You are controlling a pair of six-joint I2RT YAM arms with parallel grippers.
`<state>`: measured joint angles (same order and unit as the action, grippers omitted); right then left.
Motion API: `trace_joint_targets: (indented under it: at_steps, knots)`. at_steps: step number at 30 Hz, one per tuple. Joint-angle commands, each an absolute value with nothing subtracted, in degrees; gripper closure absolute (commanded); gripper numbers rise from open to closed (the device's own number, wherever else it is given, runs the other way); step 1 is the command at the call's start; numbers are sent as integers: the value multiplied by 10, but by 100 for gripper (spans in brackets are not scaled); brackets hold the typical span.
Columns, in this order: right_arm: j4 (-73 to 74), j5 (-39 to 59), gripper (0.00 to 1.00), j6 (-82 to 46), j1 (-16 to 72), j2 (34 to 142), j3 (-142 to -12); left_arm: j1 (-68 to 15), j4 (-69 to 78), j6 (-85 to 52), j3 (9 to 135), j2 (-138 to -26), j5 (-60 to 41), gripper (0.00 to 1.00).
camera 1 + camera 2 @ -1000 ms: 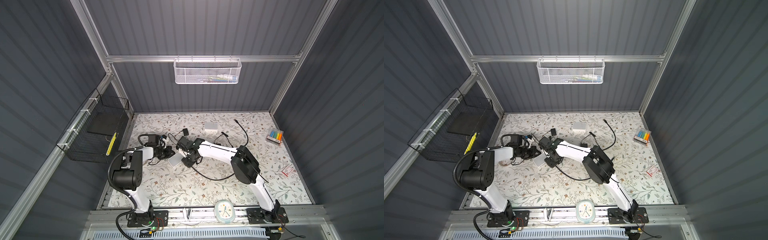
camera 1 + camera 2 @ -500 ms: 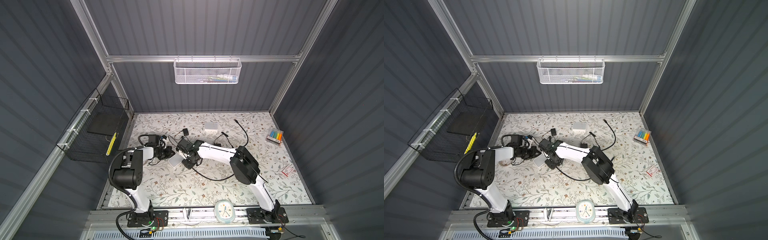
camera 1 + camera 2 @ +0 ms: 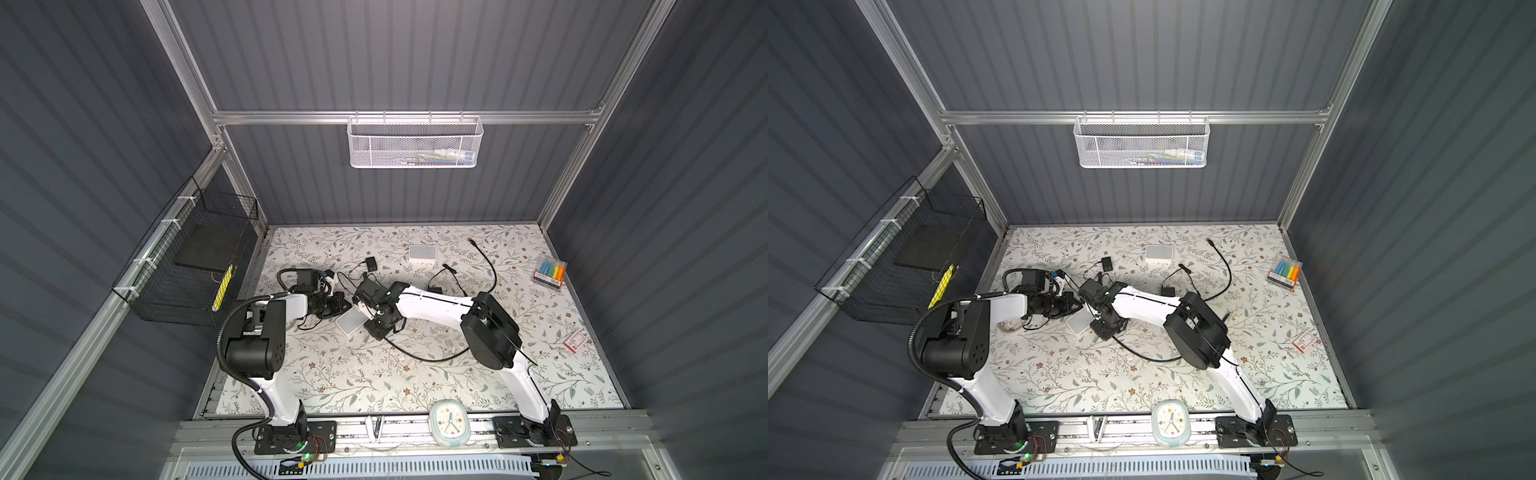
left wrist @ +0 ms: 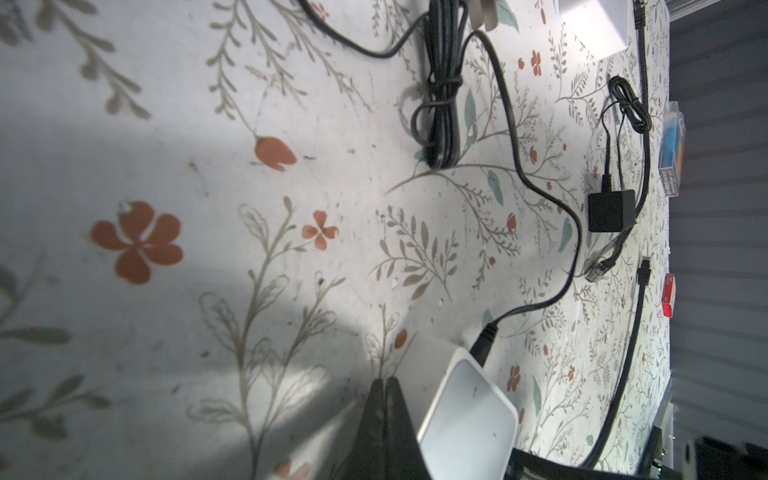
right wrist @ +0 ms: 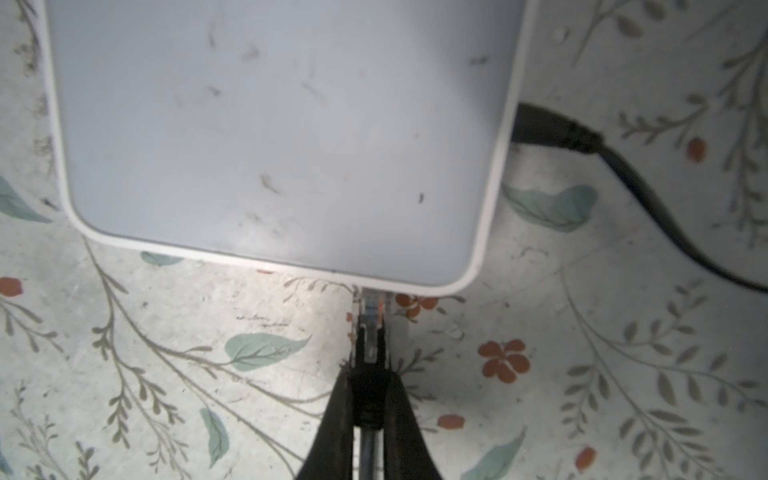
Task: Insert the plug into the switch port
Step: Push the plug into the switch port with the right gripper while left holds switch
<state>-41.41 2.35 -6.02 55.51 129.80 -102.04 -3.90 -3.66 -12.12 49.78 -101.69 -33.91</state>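
Note:
The white switch (image 3: 350, 323) (image 3: 1076, 322) lies on the floral mat between my two grippers. In the right wrist view the switch (image 5: 282, 137) fills the upper part. My right gripper (image 5: 368, 376) (image 3: 373, 325) is shut on the black boot of a clear plug (image 5: 370, 320). The plug's front end meets the switch's near edge. The port itself is hidden under the rim. My left gripper (image 4: 385, 384) (image 3: 343, 306) is shut with nothing in it, its tips beside the switch (image 4: 469, 419). A second black cable (image 5: 552, 133) (image 4: 484, 345) enters another side of the switch.
The plug's black cable (image 3: 415, 357) loops across the mat. A second white box (image 3: 422, 252), two black adapters (image 3: 370, 263) (image 3: 435, 289) and loose cables lie behind. A marker pack (image 3: 550, 272) and a red card (image 3: 575, 341) sit at the right. A clock (image 3: 449, 424) stands at the front.
My right gripper has edged slightly to the front with the plug. The left arm has stayed put.

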Motion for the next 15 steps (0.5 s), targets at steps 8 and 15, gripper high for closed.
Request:
trace_joint_targets:
  at_steps: [8,15]
  knots:
    - [-430,1,100,-62,558,1305,-1049,-35,-25,-122,492,-1029,-366,100]
    - [-426,6,100,-69,558,1315,-1056,-35,-21,-124,492,-1030,-372,100]
